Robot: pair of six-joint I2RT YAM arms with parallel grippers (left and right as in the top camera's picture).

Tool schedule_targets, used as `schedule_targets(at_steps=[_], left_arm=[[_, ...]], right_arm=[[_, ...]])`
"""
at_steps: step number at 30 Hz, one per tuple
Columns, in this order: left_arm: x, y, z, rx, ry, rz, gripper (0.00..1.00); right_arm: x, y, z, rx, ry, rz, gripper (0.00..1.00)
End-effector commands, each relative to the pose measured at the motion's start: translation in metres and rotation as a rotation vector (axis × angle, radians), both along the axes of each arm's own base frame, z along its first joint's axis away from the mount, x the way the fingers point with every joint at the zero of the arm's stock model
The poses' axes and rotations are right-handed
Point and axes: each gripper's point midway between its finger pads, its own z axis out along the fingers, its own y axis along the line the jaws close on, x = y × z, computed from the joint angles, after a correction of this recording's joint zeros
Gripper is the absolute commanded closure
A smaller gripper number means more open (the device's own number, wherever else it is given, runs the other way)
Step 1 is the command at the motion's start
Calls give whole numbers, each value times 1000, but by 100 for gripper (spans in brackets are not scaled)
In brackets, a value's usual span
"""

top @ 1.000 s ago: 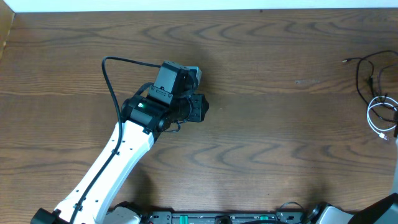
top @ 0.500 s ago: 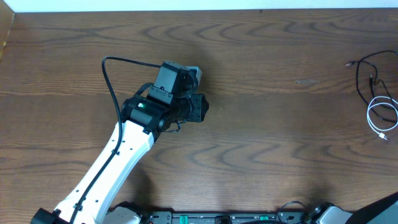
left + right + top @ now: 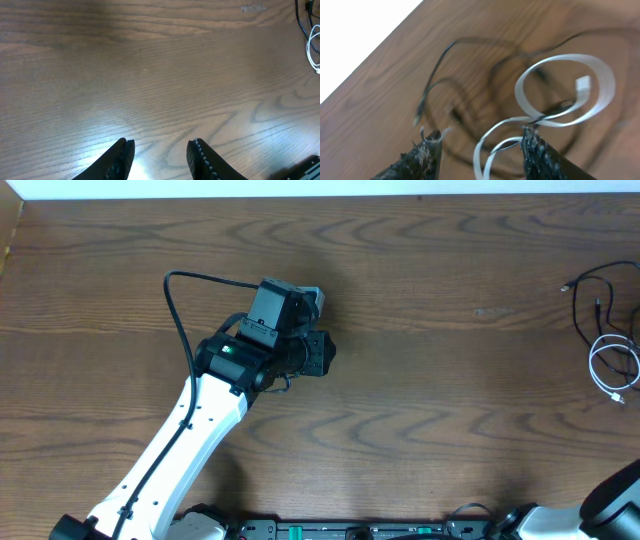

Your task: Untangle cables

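The black cable [image 3: 582, 298] and the white cable [image 3: 606, 366] lie looped together at the table's far right edge. The left wrist view shows them far off, the white cable [image 3: 313, 49] at its right edge. In the right wrist view the white cable [image 3: 560, 92] coils over the black cable [image 3: 470, 45]. My right gripper [image 3: 480, 150] is part open well above them, with white loops in view between its fingers, and holds nothing. My left gripper [image 3: 160, 160] is part open and empty over bare wood, far left of the cables. In the overhead view the left gripper [image 3: 318, 354] is under its wrist.
The left arm [image 3: 190, 430] reaches from the front left to the table's middle left, trailing its thick black wire [image 3: 180, 290]. Part of the right arm [image 3: 615, 500] shows at the front right corner. The wooden table [image 3: 430, 380] ends at a white wall behind.
The black cable's end has shifted slightly right and down at the table's right edge. The right arm shows more at the bottom right corner. The left arm has not moved.
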Motion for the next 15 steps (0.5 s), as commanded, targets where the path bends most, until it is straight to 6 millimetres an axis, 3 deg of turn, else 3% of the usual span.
schedule_targets(at_steps=[1, 7, 12, 15], left_arm=[[4, 2, 11, 5, -41, -1, 60], [14, 15, 4, 80, -62, 51, 56], [20, 14, -10, 105, -36, 56, 55], [27, 25, -27, 183, -21, 93, 55]], right_arm=[[28, 47, -13, 156, -61, 210, 46], [56, 115, -39, 278, -54, 431, 43], [74, 180, -54, 212, 12, 635, 43], [79, 216, -63, 142, 79, 714, 43]])
